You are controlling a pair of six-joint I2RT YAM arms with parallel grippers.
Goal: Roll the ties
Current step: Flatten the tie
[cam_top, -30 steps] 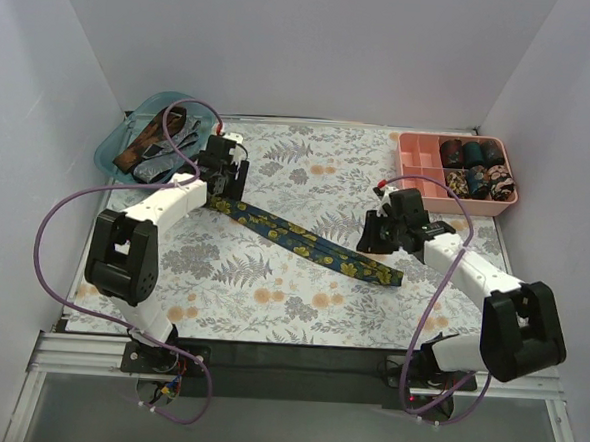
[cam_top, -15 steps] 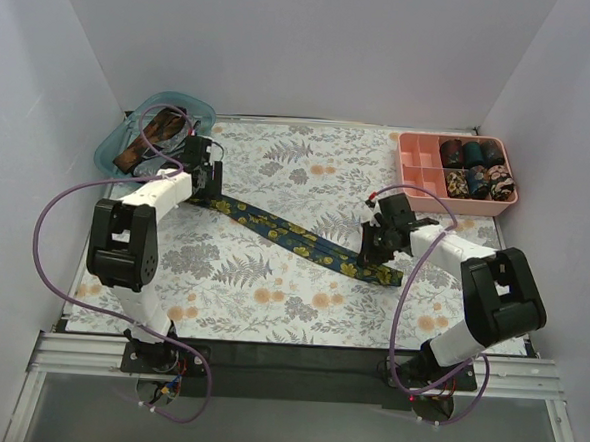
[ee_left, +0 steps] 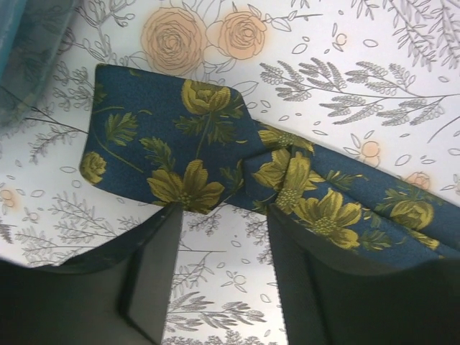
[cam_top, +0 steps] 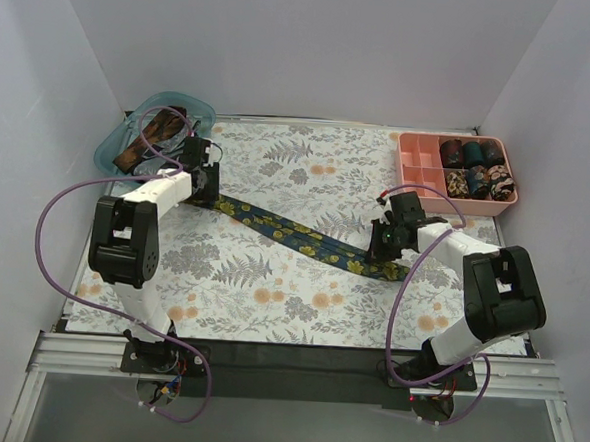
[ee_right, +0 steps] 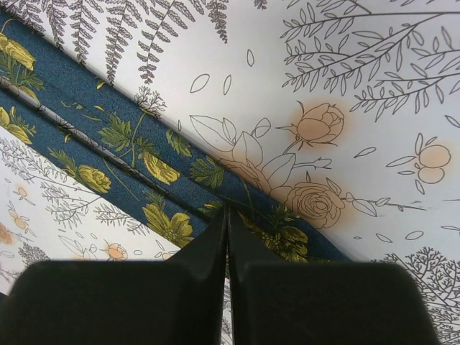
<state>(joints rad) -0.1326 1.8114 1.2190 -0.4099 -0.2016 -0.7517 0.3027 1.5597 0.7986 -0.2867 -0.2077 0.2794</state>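
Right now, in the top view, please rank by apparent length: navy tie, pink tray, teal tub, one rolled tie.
1. navy tie
2. pink tray and teal tub: they look alike, so not ranked
3. rolled tie

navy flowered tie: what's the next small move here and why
Probably close the left gripper on the wide end of the navy fabric necktie with yellow flowers: its fingers stand apart at that end's edge, while the right gripper is shut on the other end.
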